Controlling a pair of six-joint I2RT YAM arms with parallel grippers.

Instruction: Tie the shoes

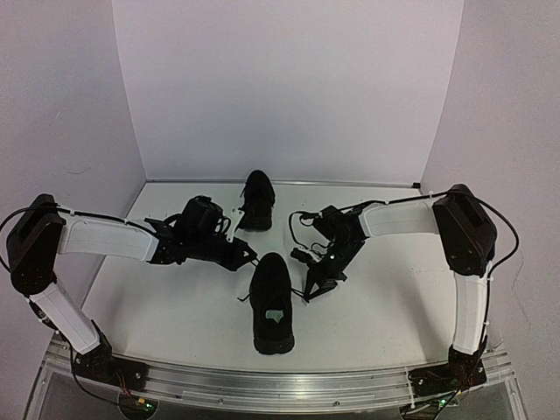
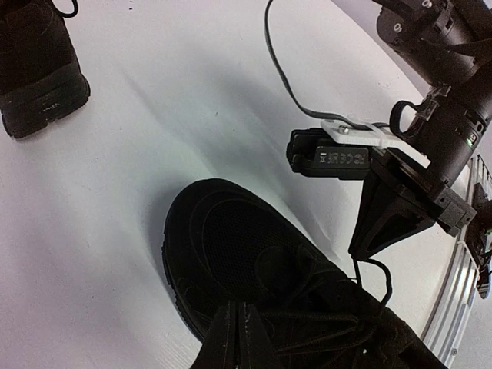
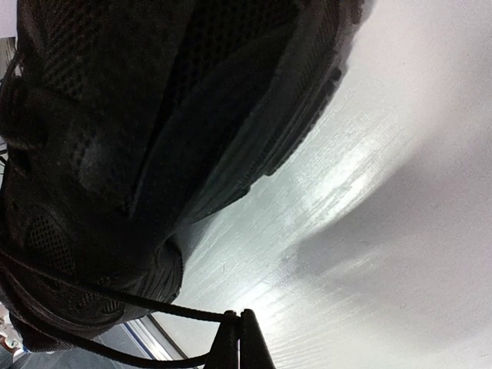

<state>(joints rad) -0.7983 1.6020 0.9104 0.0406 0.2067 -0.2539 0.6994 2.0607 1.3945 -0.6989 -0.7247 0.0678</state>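
Here, the top view gives the layout that neither wrist camera does. The near shoe point(image 1: 273, 293) lies at the middle of the bench point(image 1: 394, 306), heel toward the near edge and toe pointing away. The far shoe point(image 1: 257, 199) sits close to the far edge, well apart from it. Only this view shows the pale insole label point(image 1: 276, 315) inside the near shoe's opening.

The left gripper point(image 1: 248, 255) reaches in from the left to just beside the near shoe's toe. The right gripper point(image 1: 308, 293) comes down at that shoe's right flank.

The left wrist view shows the left gripper's fingertips point(image 2: 237, 338) pressed together right above the near shoe's laced tongue. Whether they pinch anything cannot be told there. That view also catches the right gripper point(image 2: 357, 254) from the side, with a thin black loop hanging from its tip down to the shoe, and the far shoe point(image 2: 38, 69) in the upper left corner.

The right wrist view alone settles the grip. Its fingers point(image 3: 238, 342) are clamped on a thin black lace point(image 3: 154, 306) that runs taut from the shoe's side to the tips.

Both shoes are all black, low-cut, with mesh panels and ridged soles. The near shoe's laces lie loose across the tongue, with one end trailing onto the bench at its left.
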